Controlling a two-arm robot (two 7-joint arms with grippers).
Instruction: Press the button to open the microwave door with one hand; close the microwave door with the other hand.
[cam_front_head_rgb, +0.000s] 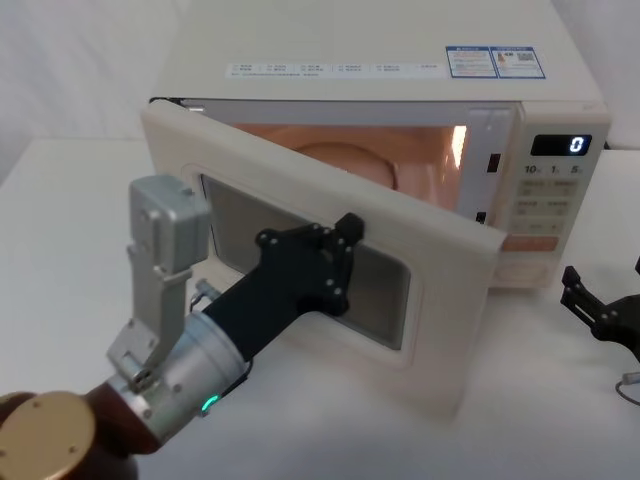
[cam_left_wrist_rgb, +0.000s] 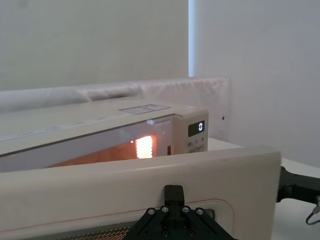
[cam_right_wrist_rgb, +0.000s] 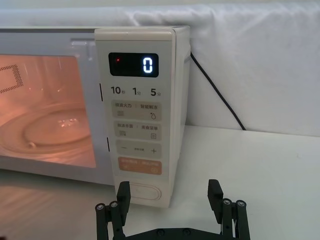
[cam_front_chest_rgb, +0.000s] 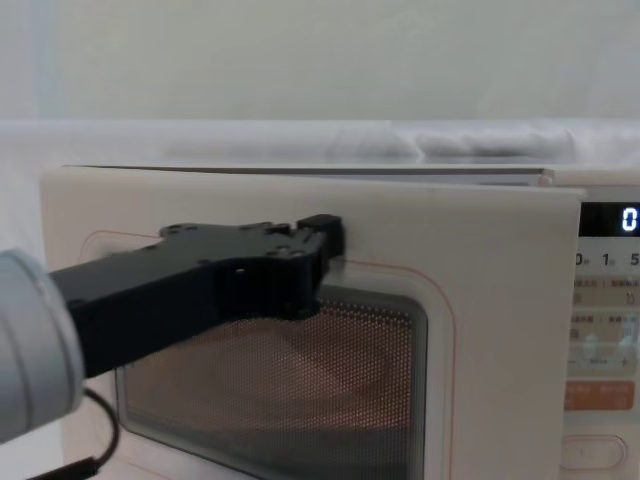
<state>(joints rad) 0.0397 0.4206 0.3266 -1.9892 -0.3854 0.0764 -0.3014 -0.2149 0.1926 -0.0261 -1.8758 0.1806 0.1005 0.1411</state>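
Note:
The microwave door (cam_front_head_rgb: 445, 320) stands partly open, swung out toward me at an angle, and the oven's inside glows orange. My left gripper (cam_front_head_rgb: 348, 232) is shut, its tip against the door's outer face at the upper edge of the dark window; it shows the same way in the chest view (cam_front_chest_rgb: 325, 240) and in the left wrist view (cam_left_wrist_rgb: 173, 192). The button (cam_right_wrist_rgb: 141, 193) is at the bottom of the control panel. My right gripper (cam_right_wrist_rgb: 169, 195) hangs open a short way in front of the button without touching it, low at the right in the head view (cam_front_head_rgb: 603, 290).
The microwave (cam_front_head_rgb: 400, 40) sits on a white table against a white draped backdrop. Its display (cam_right_wrist_rgb: 134, 65) reads 0. A black power cable (cam_right_wrist_rgb: 220, 95) runs behind the oven on the right. White tabletop lies in front of the panel and to the left of the door.

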